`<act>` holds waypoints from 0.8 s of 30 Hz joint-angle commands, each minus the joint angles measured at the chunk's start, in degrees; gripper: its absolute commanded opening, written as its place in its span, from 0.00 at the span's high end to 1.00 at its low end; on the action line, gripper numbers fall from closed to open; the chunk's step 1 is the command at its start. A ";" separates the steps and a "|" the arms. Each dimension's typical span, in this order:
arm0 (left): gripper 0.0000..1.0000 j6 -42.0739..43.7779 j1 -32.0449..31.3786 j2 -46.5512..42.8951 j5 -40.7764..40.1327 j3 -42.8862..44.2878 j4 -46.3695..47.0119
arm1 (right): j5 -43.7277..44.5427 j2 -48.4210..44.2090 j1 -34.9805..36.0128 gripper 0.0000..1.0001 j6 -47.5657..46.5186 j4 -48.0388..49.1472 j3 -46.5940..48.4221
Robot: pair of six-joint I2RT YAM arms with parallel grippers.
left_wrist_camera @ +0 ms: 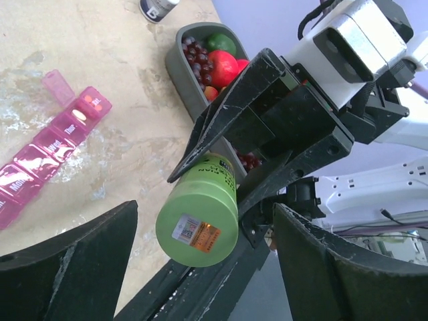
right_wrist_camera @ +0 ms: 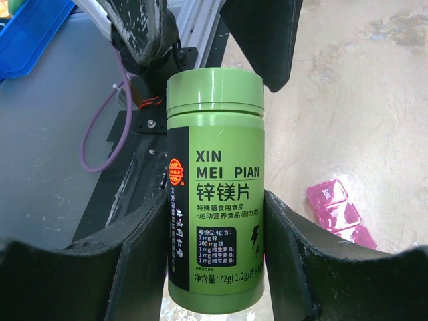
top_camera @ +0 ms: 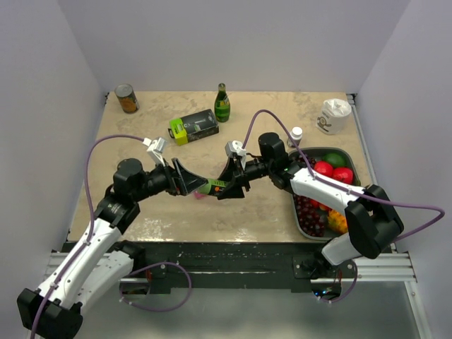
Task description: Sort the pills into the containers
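Note:
My right gripper (right_wrist_camera: 215, 221) is shut on the lower body of a green pill bottle (right_wrist_camera: 214, 187), which it holds above the table with the cap pointing at the left arm. My left gripper (left_wrist_camera: 204, 221) is open, one finger on each side of the bottle's cap end (left_wrist_camera: 198, 217) with gaps showing. From above, both grippers (top_camera: 192, 182) (top_camera: 227, 185) meet at the bottle (top_camera: 214, 187). The pink containers strip (left_wrist_camera: 53, 144) lies on the table below, its end lid flipped open. A corner of the containers (right_wrist_camera: 338, 214) shows beside the bottle. No loose pills show.
A grey fruit tray (top_camera: 295, 205) sits at the right. Further back are a black-and-lime box (top_camera: 193, 127), a green glass bottle (top_camera: 222, 104), a tin can (top_camera: 127, 99), a small white bottle (top_camera: 296, 134) and a white cup (top_camera: 333, 115).

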 commanded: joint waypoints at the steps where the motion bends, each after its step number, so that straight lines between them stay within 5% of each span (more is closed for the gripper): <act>1: 0.15 -1.72 -0.31 0.34 3.23 -1.90 2.47 | 0.03 -0.07 -0.08 1.00 -0.57 1.27 2.51; 11: 0.26 -1.54 -1.71 2.45 3.40 -2.52 4.40 | 0.20 0.11 -0.17 1.00 -0.57 1.35 2.51; 16: 0.62 0.64 -1.89 2.28 5.07 -2.87 4.58 | 0.20 0.11 -0.08 1.00 -0.57 1.26 2.59; 17: 0.79 1.52 -1.89 2.19 5.59 -2.96 4.93 | 0.11 0.02 -0.17 1.00 -0.49 1.26 2.59; 20: 0.96 7.84 -1.89 1.75 9.98 -4.01 7.21 | 0.02 0.02 -0.08 1.00 -0.49 1.26 2.59; 24: 1.00 24.78 -1.89 2.54 20.60 -3.84 8.45 | -0.24 -0.24 0.01 1.00 -0.40 1.18 2.59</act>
